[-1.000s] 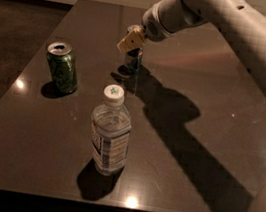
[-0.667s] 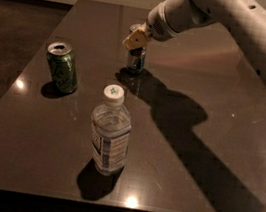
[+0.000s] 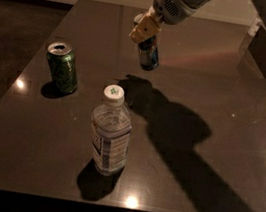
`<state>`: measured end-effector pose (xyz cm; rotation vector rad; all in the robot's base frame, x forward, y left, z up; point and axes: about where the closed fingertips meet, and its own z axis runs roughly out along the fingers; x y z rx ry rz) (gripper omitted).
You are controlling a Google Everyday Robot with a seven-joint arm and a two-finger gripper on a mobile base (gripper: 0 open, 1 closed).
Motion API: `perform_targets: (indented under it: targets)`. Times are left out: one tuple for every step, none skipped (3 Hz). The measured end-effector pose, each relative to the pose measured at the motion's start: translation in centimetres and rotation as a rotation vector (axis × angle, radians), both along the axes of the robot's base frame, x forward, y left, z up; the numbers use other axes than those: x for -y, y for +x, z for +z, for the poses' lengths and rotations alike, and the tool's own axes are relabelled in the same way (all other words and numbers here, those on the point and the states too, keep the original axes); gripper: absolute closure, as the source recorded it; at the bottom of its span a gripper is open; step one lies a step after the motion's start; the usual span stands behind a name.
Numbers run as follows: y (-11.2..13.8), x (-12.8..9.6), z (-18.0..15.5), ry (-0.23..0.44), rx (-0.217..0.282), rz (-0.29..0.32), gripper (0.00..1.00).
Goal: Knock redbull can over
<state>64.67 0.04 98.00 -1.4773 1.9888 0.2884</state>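
The redbull can (image 3: 149, 55), slim and blue-and-silver, hangs slightly tilted above the dark table (image 3: 216, 91) at the back middle. Its shadow lies apart from it on the table below. My gripper (image 3: 144, 30), with tan fingers, comes down from the upper right and is shut on the can's top part. The can's top is partly hidden behind the fingers.
A wider green can (image 3: 62, 66) stands upright at the left. A clear water bottle with a white cap (image 3: 110, 130) stands in the front middle. My arm's shadow runs across the table's right half. A dark floor lies beyond the table's left edge.
The gripper has moved up and to the right with the redbull can in it; the can has come off the table. The green can and the bottle have not moved.
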Motion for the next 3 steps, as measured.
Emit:
perform_targets:
  targets:
    - [-2.4, 1.8, -0.6, -0.167, -0.047, 0.045, 1.0]
    - [-3.9, 3.8, -2.7, -0.308, -0.116, 0.079, 1.0]
    - [-4.5, 5.1, -5.1, -0.415, -0.177, 0.113, 0.87]
